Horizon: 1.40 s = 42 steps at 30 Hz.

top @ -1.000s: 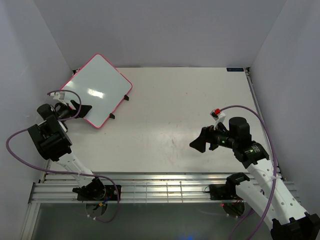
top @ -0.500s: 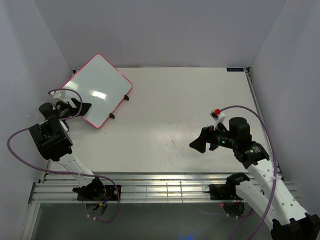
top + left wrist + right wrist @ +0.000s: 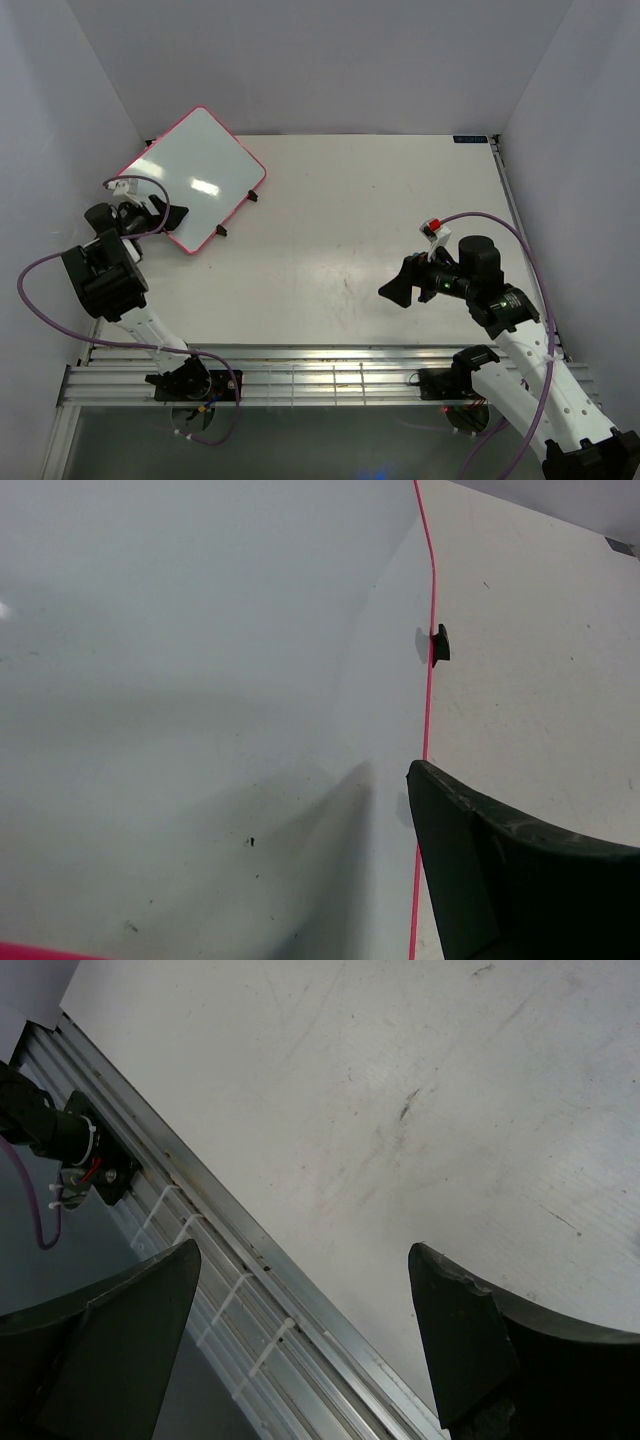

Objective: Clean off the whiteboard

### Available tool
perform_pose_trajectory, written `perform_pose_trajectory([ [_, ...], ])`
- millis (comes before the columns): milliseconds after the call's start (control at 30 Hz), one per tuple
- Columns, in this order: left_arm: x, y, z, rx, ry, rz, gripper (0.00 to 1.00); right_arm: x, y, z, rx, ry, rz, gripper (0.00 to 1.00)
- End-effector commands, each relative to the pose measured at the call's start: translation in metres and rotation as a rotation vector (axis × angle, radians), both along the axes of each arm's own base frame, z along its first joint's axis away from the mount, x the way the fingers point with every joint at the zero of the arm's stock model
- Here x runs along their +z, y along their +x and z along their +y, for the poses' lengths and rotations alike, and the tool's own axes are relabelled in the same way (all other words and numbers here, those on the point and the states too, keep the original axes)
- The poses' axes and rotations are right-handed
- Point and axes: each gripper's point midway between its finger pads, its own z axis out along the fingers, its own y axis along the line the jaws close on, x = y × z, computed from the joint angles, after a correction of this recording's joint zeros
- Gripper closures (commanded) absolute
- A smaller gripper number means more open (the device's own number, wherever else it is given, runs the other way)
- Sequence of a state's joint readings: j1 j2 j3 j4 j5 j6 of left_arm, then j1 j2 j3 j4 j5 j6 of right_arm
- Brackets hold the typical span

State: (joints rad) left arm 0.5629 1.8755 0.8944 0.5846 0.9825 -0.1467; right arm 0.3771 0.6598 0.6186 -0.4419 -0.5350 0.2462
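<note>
The whiteboard stands tilted at the far left of the table, white with a pink-red rim and no writing showing. It fills most of the left wrist view. My left gripper is at its near-left edge. In the left wrist view only the right finger of the left gripper shows, set wide over the board's rim, and the board hides the other. My right gripper hangs open and empty over the table at the right, also seen in its wrist view. No eraser is in view.
Black feet of the wire stand poke out under the board's right edge, one showing in the left wrist view. Grey walls close the table on three sides. The aluminium rail runs along the near edge under the right gripper.
My left gripper has moved a little right and back at the board's near-left edge. The board's left corner sits slightly further left. The right arm has not moved.
</note>
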Motion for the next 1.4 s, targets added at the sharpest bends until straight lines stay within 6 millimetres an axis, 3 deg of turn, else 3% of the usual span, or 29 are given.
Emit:
perform_pose_trajectory([
  [0, 0.017, 0.001, -0.015, -0.05, 0.032, -0.041, 0.02, 0.005, -0.001, 0.004, 0.033, 0.017, -0.043, 0.1],
  [433, -0.002, -0.008, 0.014, 0.169, 0.124, 0.049, 0.02, 0.007, -0.003, 0.005, 0.039, 0.024, -0.051, 0.1],
  [767, 0.018, -0.018, 0.023, 0.266, 0.163, 0.03, 0.02, 0.006, -0.005, 0.005, 0.045, 0.026, -0.051, 0.1],
  [1033, 0.016, -0.037, 0.031, 0.389, 0.167, 0.065, 0.02, 0.008, -0.006, 0.006, 0.054, 0.027, -0.06, 0.1],
  [1167, 0.033, -0.049, 0.045, 0.532, 0.164, 0.06, 0.02, 0.007, -0.005, 0.007, 0.052, 0.02, -0.06, 0.1],
  [1267, 0.032, -0.062, 0.052, 0.637, 0.115, 0.103, 0.02, 0.007, -0.003, 0.007, 0.049, 0.012, -0.064, 0.1],
  [1300, 0.043, -0.067, 0.059, 0.711, 0.088, 0.097, 0.02, 0.007, -0.002, 0.006, 0.047, 0.01, -0.066, 0.1],
  [1367, 0.048, -0.074, 0.058, 0.747, 0.048, 0.135, 0.02, 0.009, 0.0, 0.005, 0.034, 0.001, -0.071, 0.1],
])
